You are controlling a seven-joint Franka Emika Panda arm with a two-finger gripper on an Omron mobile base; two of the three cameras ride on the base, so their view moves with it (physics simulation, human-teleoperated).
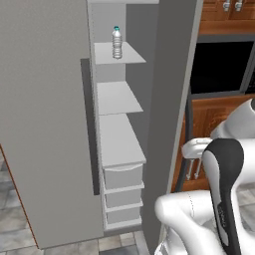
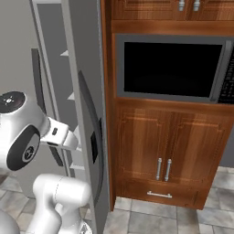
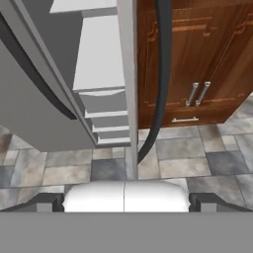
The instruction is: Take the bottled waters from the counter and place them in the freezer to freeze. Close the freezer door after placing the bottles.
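Note:
One bottled water [image 1: 116, 42], clear with a teal cap, stands upright on the top shelf [image 1: 124, 55] of the open freezer [image 1: 119, 134]. The freezer door [image 1: 45, 124] is swung wide to the right, its dark bar handle [image 1: 89, 129] facing the wooden cabinets. In the hand view my gripper [image 3: 126, 203] is closed with nothing between its fingertips [image 3: 47, 202]. It is low, well back from the fridge, facing the freezer's lower shelves [image 3: 101, 54] and drawers [image 3: 106, 116]. The freezer door [image 3: 29, 108] is near that view's middle. The counter is out of view.
The fridge's other grey door [image 2: 84, 91], with a curved dark handle [image 2: 93, 132], is shut to the left of the freezer and the wooden cabinets [image 2: 155, 141]. A black microwave [image 2: 169, 68] sits above them. Grey tiled floor [image 3: 178, 158] lies in front. My arm [image 1: 224, 174] fills the left base view's lower right.

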